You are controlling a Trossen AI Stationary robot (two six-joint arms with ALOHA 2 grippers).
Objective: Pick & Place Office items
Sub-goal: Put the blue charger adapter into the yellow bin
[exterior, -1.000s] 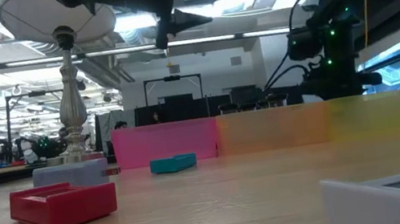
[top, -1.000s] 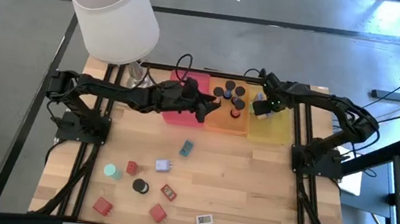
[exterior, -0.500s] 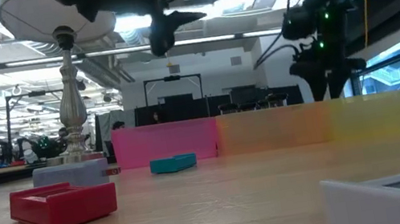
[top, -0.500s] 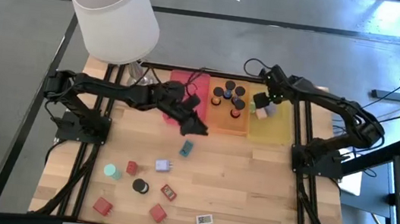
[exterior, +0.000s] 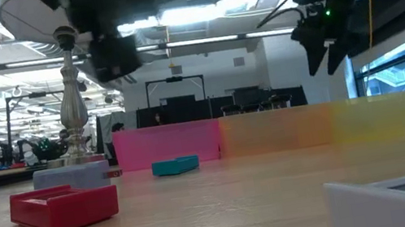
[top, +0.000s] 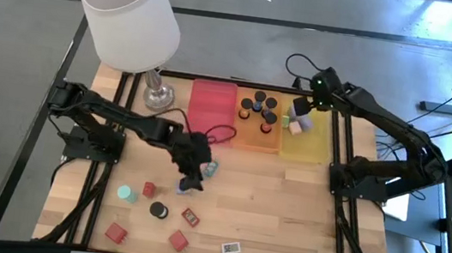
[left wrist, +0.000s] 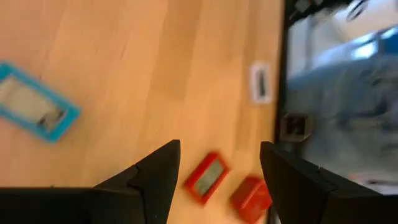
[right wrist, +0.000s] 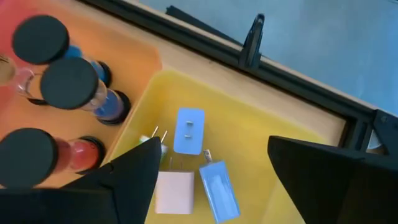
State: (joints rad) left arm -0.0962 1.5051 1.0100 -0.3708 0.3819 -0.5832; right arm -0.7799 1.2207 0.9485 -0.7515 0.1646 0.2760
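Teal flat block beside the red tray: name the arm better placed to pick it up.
Left. Its open pincer hovers right beside the teal block, empty. The right pincer hangs over the yellow tray.

bearing on the wooden table (top: 286, 203): red tray (top: 212, 107), orange tray (top: 258, 129), yellow tray (top: 306, 142), lamp (top: 157, 96); scattered office items (top: 183, 216) just beyond left gripper (top: 188, 184).

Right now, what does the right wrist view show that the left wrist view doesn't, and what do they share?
Only the right wrist view shows the yellow tray holding lavender cubes and a white one, plus the orange tray with black-topped cylinders. Only the left wrist view shows the teal flat block, two red blocks and a white block on bare wood. Both show their own jaws open and empty: right gripper, left gripper.
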